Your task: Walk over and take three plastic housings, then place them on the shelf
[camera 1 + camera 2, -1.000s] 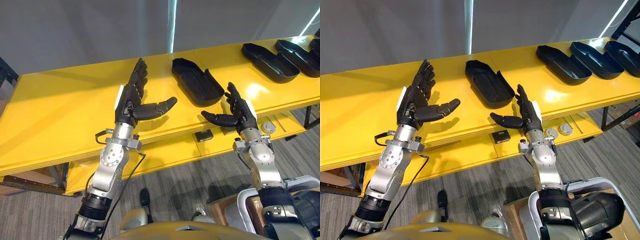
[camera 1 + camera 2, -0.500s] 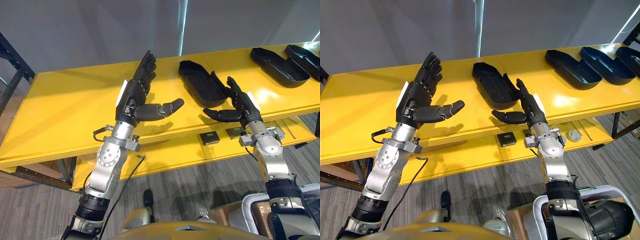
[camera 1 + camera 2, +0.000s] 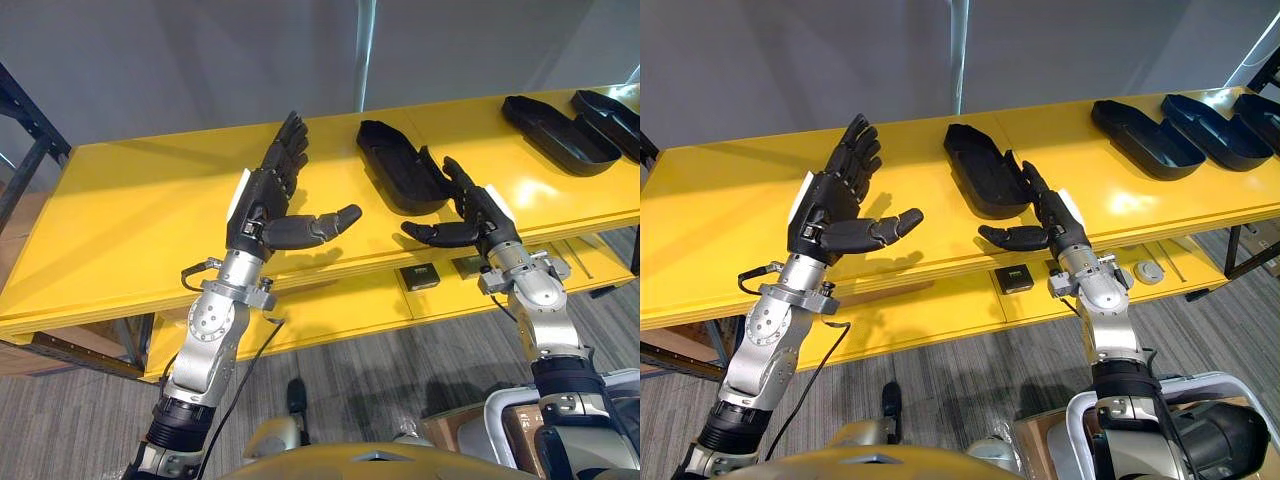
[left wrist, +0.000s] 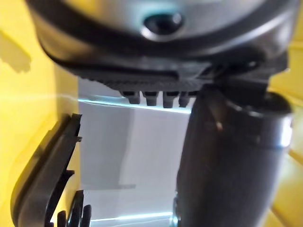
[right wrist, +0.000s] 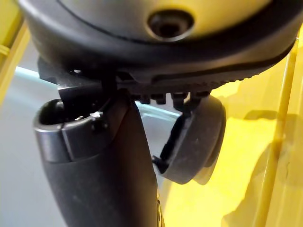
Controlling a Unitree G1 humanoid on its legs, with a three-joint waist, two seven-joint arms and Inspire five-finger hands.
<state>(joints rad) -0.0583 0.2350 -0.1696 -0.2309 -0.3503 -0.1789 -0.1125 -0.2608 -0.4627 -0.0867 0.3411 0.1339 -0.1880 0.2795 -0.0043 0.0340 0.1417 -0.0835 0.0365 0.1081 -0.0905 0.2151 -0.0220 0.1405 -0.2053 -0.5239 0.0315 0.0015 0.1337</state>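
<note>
The nearest housing is a long, shallow black plastic shell with rounded ends and a raised rim. It lies open side up near the middle of the yellow desk, its length running from the near right to the far left. Three other housings of the same shape and colour lie side by side at the far right of the desk, well apart from the first.

The left hand hovers above the desk to the left of the nearest housing, holding nothing, its fingers straight and spread wide and its thumb stretched to the right. The right hand is at the near right end of that housing, also empty, with fingers straight and thumb pointing left. Its fingertips lie just beside the housing's rim, and contact cannot be made out.

Below the desk's near edge, a small black box sits on a lower yellow ledge.

Compared with half a second ago, the left hand sits slightly nearer. The right hand's fingers lean a little further left toward the housing. The housings lie where they were.
</note>
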